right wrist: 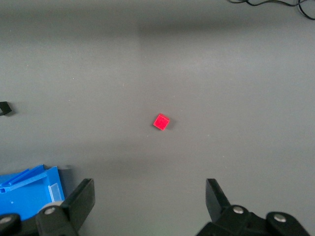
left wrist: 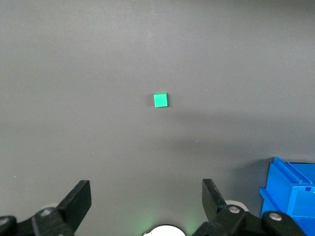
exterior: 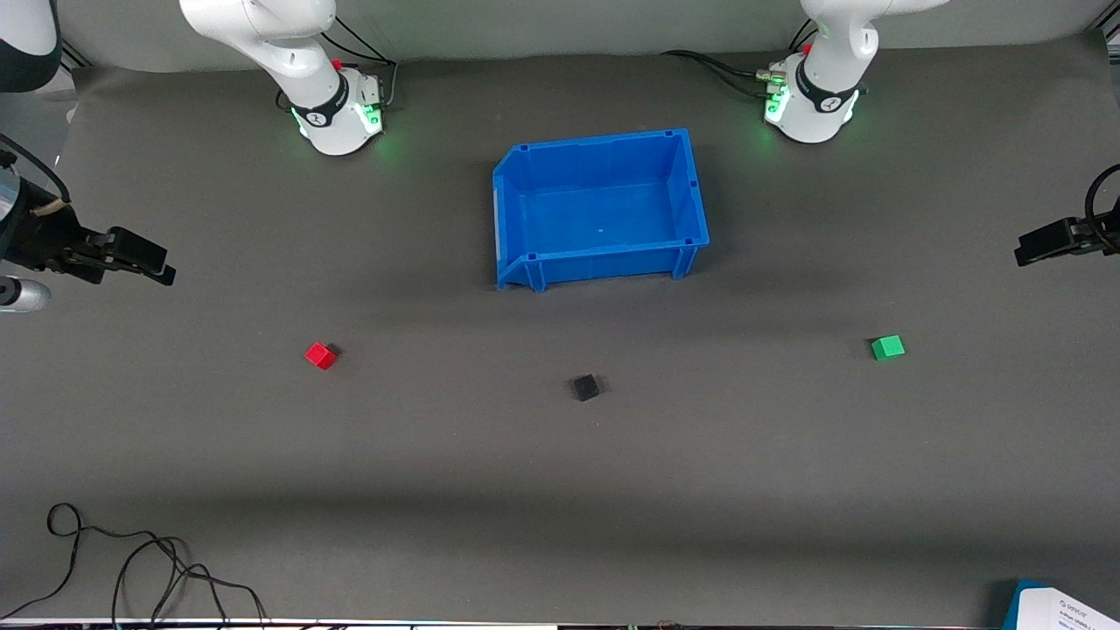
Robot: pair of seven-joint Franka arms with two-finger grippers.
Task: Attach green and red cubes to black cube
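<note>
Three tiny cubes lie apart on the grey mat. The black cube (exterior: 585, 387) (right wrist: 5, 108) sits in the middle, nearer the front camera than the blue bin. The red cube (exterior: 320, 355) (right wrist: 161, 122) lies toward the right arm's end, and the green cube (exterior: 887, 347) (left wrist: 160, 100) toward the left arm's end. My right gripper (exterior: 162, 267) (right wrist: 150, 189) hangs open over the mat at the right arm's end, holding nothing. My left gripper (exterior: 1024, 254) (left wrist: 146, 189) hangs open over the mat at the left arm's end, also holding nothing.
An open blue bin (exterior: 604, 262) (left wrist: 290, 191) (right wrist: 24, 191) stands between the two arm bases with nothing in it. Black cables (exterior: 131, 569) lie by the front edge at the right arm's end. A white and blue object (exterior: 1063, 608) sits at the front corner at the left arm's end.
</note>
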